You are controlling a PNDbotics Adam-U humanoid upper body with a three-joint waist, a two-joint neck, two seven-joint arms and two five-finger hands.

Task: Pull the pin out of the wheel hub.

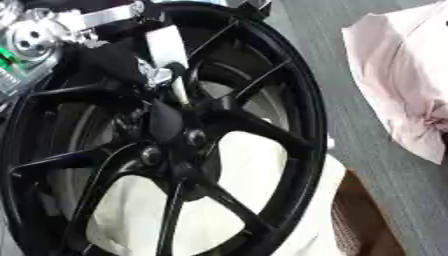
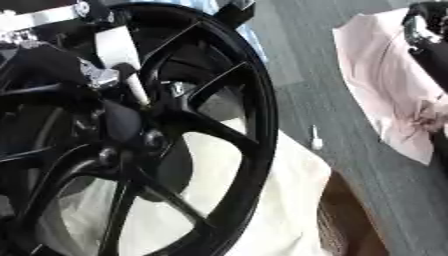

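I see large black spoked alloy wheel filling left and centre of view, resting on white sheet. My left hand, black with silver joints, reaches in from far left over hub; fingers curled, pinching thick-headed white pin just above hub centre. Pin's near end meets hub. Pink cloth lies far right on grey floor. Small white object beside wheel rim.

Premises appear to be a workshop or test bay — not a home. Evidence: a black alloy wheel standing on white sheeting, grey ribbed floor covering, a pink cloth lying on it — and a brown box beside the sheeting.
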